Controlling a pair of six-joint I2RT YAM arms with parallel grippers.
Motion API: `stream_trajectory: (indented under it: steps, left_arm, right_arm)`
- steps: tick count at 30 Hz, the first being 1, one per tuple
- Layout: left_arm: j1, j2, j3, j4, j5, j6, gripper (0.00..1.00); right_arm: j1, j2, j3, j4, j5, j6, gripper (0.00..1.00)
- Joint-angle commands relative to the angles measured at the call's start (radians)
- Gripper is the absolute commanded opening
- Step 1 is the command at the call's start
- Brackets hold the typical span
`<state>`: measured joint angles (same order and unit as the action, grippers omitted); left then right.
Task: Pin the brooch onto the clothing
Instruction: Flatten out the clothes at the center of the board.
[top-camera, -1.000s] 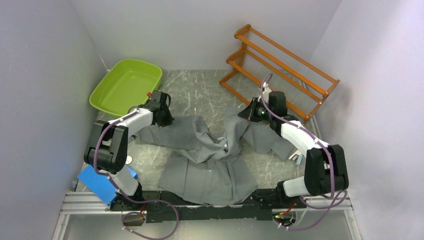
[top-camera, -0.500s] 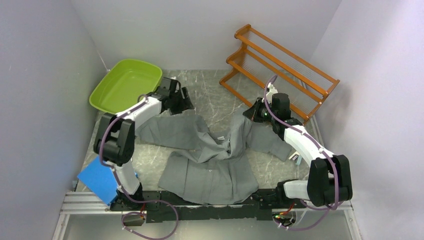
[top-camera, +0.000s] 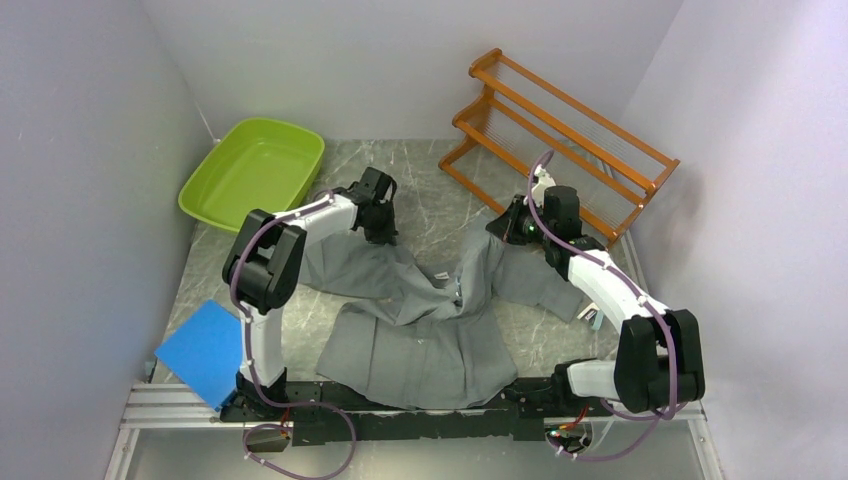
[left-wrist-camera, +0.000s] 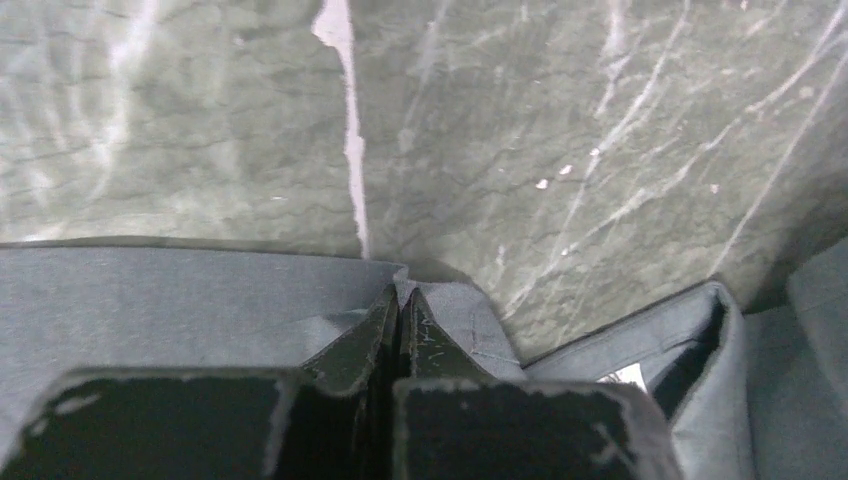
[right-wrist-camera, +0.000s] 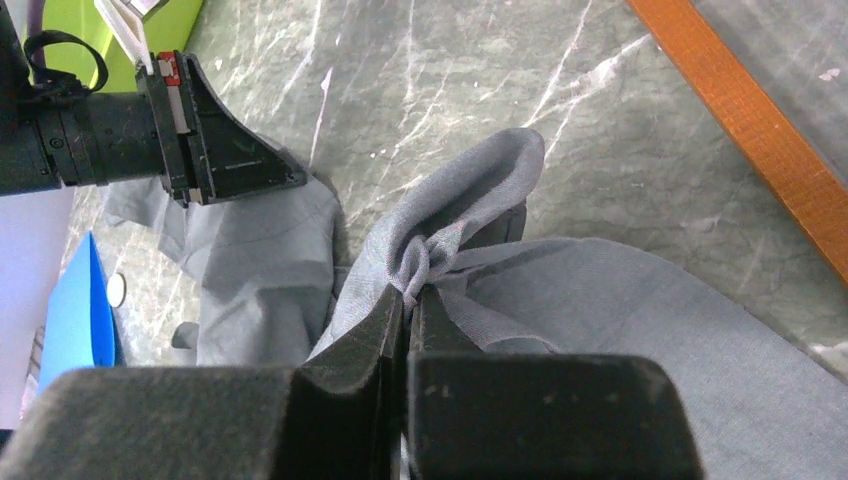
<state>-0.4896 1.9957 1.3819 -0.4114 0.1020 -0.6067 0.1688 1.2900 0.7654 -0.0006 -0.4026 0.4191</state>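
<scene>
You had L gripper (left-wrist-camera: 401, 308) & R gripper (right-wrist-camera: 408, 303) clamped on shirt (top-camera: 420, 340) edges mid-frame; cloth looked soft, floppy, so hems were best hold.

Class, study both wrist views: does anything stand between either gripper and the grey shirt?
Nothing visible does. The left gripper is shut directly on an edge of the shirt, and the right gripper is shut on a bunched fold of it.
</scene>
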Motion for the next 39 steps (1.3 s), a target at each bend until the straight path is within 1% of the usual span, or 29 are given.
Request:
stream_trajectory:
  steps: [1, 4, 8, 14, 17, 20, 27, 28, 29, 30, 32, 33, 34, 35, 38, 39]
  left_arm:
    - [0.01, -0.082, 0.012, -0.03, -0.095, 0.019, 0.03]
    - [0.041, -0.112, 0.024, -0.054, -0.128, 0.035, 0.03]
    - [0.138, -0.16, 0.032, -0.072, -0.136, 0.054, 0.03]
    - [0.253, -0.24, 0.069, -0.074, -0.189, 0.094, 0.03]
    - [0.304, -0.268, 0.084, -0.057, -0.196, 0.095, 0.03]
    - [0.333, -0.288, 0.084, 0.0, -0.208, 0.107, 0.03]
    - [0.367, -0.261, 0.128, 0.064, -0.258, 0.117, 0.03]
    - [0.37, -0.256, 0.131, 0.077, -0.26, 0.12, 0.04]
    - [0.375, -0.246, 0.137, 0.084, -0.252, 0.123, 0.09]
    - [0.381, -0.23, 0.156, 0.077, -0.24, 0.121, 0.19]
    - [0.387, -0.186, 0.22, 0.018, -0.218, 0.124, 0.58]
    - [0.386, -0.17, 0.258, -0.025, -0.218, 0.126, 0.68]
    - [0.387, -0.167, 0.284, -0.057, -0.212, 0.127, 0.75]
    - [0.387, -0.177, 0.279, -0.066, -0.196, 0.126, 0.77]
    - [0.384, -0.284, 0.164, -0.017, -0.13, 0.114, 0.83]
    - [0.381, -0.332, 0.112, 0.006, -0.114, 0.103, 0.9]
  right_arm:
    - [-0.004, 0.007, 0.057, 0.022, -0.017, -0.013, 0.0]
    - [-0.006, 0.016, 0.08, 0.023, -0.012, -0.013, 0.0]
    - [-0.012, 0.029, 0.13, 0.029, -0.001, -0.008, 0.0]
    - [-0.03, 0.054, 0.196, 0.055, 0.001, 0.013, 0.0]
    - [-0.037, 0.063, 0.205, 0.109, -0.001, 0.032, 0.0]
    - [-0.041, 0.084, 0.203, 0.178, -0.001, 0.052, 0.0]
    - [-0.061, 0.19, 0.214, 0.338, -0.01, 0.093, 0.0]
    - [-0.066, 0.209, 0.215, 0.365, -0.013, 0.105, 0.01]
    - [-0.071, 0.225, 0.219, 0.382, -0.01, 0.115, 0.09]
    - [-0.077, 0.242, 0.227, 0.387, -0.013, 0.122, 0.19]
    - [-0.082, 0.263, 0.24, 0.392, -0.031, 0.121, 0.4]
    - [-0.085, 0.26, 0.24, 0.387, -0.032, 0.12, 0.49]
    - [-0.086, 0.249, 0.233, 0.382, -0.028, 0.117, 0.58]
    - [-0.086, 0.228, 0.223, 0.373, -0.019, 0.116, 0.65]
    - [-0.085, 0.149, 0.173, 0.345, -0.008, 0.116, 0.83]
    - [-0.084, 0.123, 0.156, 0.321, -0.003, 0.117, 0.88]
